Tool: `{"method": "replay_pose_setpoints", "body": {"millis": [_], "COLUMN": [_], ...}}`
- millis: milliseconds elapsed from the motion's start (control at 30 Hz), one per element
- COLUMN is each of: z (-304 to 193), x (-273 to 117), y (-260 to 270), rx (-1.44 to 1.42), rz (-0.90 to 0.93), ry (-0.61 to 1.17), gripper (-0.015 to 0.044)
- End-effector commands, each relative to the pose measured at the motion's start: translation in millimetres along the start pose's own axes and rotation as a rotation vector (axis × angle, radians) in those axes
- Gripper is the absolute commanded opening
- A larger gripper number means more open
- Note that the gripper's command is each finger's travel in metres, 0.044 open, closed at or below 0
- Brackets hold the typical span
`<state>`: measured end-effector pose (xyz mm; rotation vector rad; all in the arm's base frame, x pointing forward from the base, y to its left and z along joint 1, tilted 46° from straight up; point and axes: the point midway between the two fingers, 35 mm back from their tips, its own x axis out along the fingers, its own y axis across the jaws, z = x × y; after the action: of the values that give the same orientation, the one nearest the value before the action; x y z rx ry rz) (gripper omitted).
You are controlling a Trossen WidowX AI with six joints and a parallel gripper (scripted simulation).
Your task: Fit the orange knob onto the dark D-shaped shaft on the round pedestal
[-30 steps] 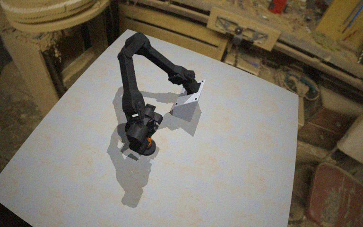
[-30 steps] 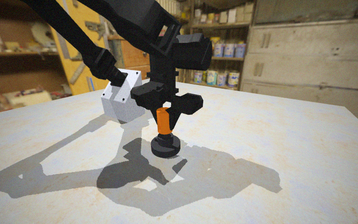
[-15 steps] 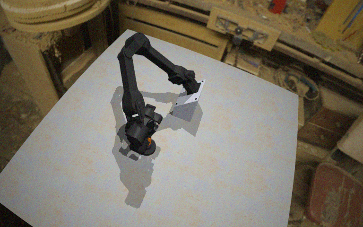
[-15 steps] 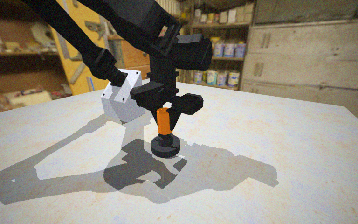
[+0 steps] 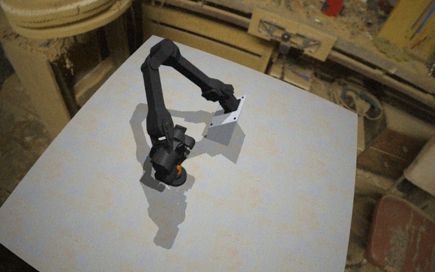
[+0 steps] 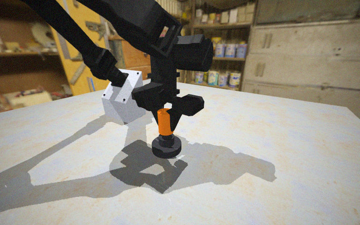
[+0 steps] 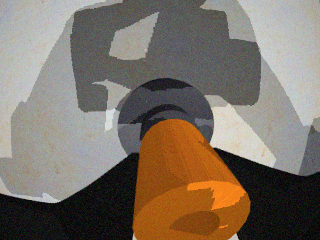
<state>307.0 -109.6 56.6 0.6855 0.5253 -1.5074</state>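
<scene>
The orange knob [image 5: 179,169] [image 6: 164,122] [image 7: 170,165] is an upright cylinder, held over the round dark pedestal [image 5: 182,182] [image 6: 166,153] [image 7: 165,94]. My gripper [image 6: 165,125] is shut on the knob, with a finger on either side. In the exterior view the knob's lower end is just above the pedestal's narrower raised middle, and a little dark shaft [image 6: 167,136] shows below it. The knob is not down on the pedestal. The shaft's flat side and the knob's lower opening are hidden. In the top view the arm covers most of the knob and the fingers.
The arm's light grey box-shaped base mount [image 5: 221,132] [image 6: 114,109] stands behind the pedestal in the exterior view, with the arm rising from it. The pale table top [image 5: 272,192] [image 6: 265,138] carries the arm's shadows around the pedestal.
</scene>
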Motion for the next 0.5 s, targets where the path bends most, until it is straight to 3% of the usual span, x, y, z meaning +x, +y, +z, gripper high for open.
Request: {"method": "replay_pose_setpoints", "body": {"millis": [0,467], "z": [0.3,-1.1], "x": [0.2,1.2], "y": [0.3,-1.1], "rx": [-0.029,-0.03], "rz": [0.002,0.002], "ry": [-0.004,-0.004], "gripper": [0.0,0.0]}}
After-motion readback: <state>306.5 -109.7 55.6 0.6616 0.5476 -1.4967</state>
